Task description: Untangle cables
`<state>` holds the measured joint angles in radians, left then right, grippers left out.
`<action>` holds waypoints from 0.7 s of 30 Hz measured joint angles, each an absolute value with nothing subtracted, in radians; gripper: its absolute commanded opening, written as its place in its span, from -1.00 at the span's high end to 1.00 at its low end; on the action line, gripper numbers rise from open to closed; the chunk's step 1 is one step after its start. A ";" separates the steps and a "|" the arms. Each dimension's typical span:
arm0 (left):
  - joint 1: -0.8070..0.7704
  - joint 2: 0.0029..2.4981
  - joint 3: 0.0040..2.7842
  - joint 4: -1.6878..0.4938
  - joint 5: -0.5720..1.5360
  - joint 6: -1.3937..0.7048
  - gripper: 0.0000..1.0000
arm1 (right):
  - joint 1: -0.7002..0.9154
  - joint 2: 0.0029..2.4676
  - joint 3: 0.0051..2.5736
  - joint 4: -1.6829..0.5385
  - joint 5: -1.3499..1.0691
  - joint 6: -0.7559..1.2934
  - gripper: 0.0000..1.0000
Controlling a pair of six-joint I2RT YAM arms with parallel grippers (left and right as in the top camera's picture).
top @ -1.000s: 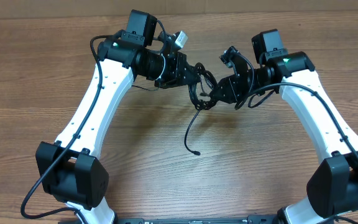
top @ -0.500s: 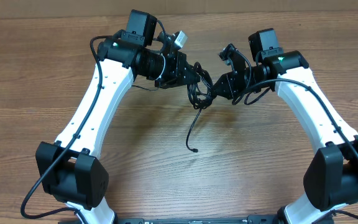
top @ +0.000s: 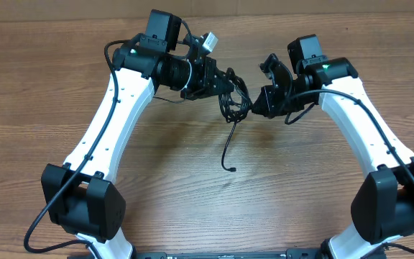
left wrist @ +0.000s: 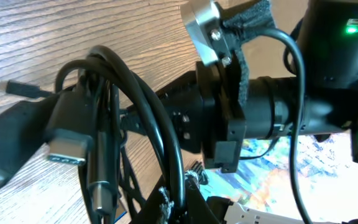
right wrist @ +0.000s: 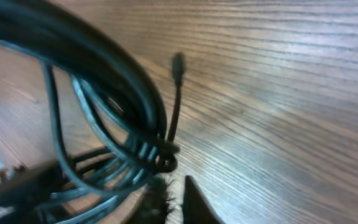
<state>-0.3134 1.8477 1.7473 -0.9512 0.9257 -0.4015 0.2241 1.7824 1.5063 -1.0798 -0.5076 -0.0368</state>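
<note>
One bundle of cables (top: 233, 105) is clamped by left gripper (top: 228, 85), well apart from the table (top: 42, 108) edges.

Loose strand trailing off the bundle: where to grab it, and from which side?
Probably mid-run of the loose strand, short of its plug tip. Come from the robot's base side, jaws across it: that stretch runs nearly straight and alone, clear of the cable bundle.
</note>
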 measured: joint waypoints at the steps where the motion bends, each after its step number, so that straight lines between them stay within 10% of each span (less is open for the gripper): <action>1: -0.313 1.848 1.747 -0.951 0.928 -0.405 0.92 | 0.224 1.777 1.516 -1.088 -0.505 -0.036 -0.41; 6: -0.313 1.848 1.747 -0.949 0.955 -0.413 0.92 | 0.224 1.708 1.553 -1.086 -0.498 -0.038 -0.64; 21: -0.313 1.848 1.747 -0.818 1.132 -0.574 0.91 | 0.270 1.709 1.569 -1.060 -0.427 -0.023 0.32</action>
